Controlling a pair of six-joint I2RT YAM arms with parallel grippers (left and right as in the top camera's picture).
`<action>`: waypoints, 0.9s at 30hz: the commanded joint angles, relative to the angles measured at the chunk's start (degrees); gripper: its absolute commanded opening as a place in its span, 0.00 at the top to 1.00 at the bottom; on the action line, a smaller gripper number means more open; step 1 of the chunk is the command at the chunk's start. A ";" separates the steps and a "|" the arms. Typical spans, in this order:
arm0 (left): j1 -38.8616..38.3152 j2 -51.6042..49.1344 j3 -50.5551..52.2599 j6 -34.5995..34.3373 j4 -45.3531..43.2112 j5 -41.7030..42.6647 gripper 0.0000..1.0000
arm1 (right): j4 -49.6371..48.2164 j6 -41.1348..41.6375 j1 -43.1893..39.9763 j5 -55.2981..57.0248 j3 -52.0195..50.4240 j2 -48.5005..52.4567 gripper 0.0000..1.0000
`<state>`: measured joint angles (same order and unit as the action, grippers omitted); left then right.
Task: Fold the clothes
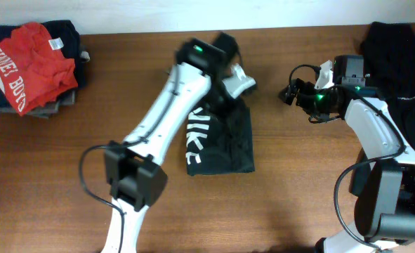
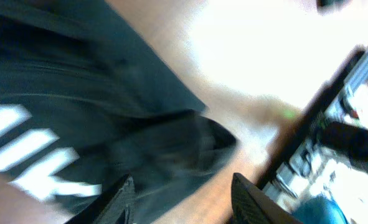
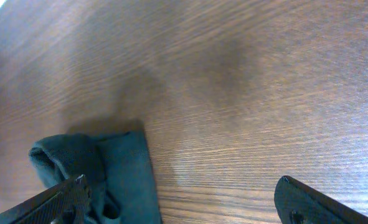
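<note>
A dark T-shirt (image 1: 221, 144) with big white NIKE lettering lies partly folded at the table's middle. My left gripper (image 1: 229, 76) hovers over its far edge. In the blurred left wrist view the left gripper (image 2: 184, 200) stands open, with the dark cloth (image 2: 109, 99) spread under it and nothing pinched between the fingers (image 2: 118, 199). My right gripper (image 1: 290, 93) stands to the right of the shirt, apart from it. Seen from its wrist, the right gripper (image 3: 184, 200) is wide open over bare wood, with a dark cloth corner (image 3: 115, 168) beside its left finger (image 3: 62, 198).
A pile of clothes topped by a red shirt (image 1: 28, 67) with white lettering sits at the back left corner. Another dark garment (image 1: 397, 49) lies at the back right, behind the right arm. The wooden table (image 1: 298, 183) shows bare wood in front.
</note>
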<state>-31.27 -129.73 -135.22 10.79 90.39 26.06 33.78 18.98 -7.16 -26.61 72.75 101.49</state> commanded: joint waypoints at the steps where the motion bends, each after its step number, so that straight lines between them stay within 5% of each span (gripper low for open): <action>1: 6.16 3.91 -4.39 -8.09 -1.29 -9.31 0.47 | -0.07 -3.80 0.24 -5.62 0.74 0.24 0.01; 10: 20.83 4.07 -4.74 -21.70 -4.55 -15.61 0.01 | 10.32 -6.40 9.66 6.71 14.29 0.02 0.01; 27: 29.20 3.96 -3.34 -21.68 -7.76 -23.47 0.01 | 7.98 -3.65 29.40 24.22 19.43 10.36 0.05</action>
<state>-2.44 -127.07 -139.37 -10.35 83.15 4.97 42.28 14.74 19.73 -6.35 91.72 109.47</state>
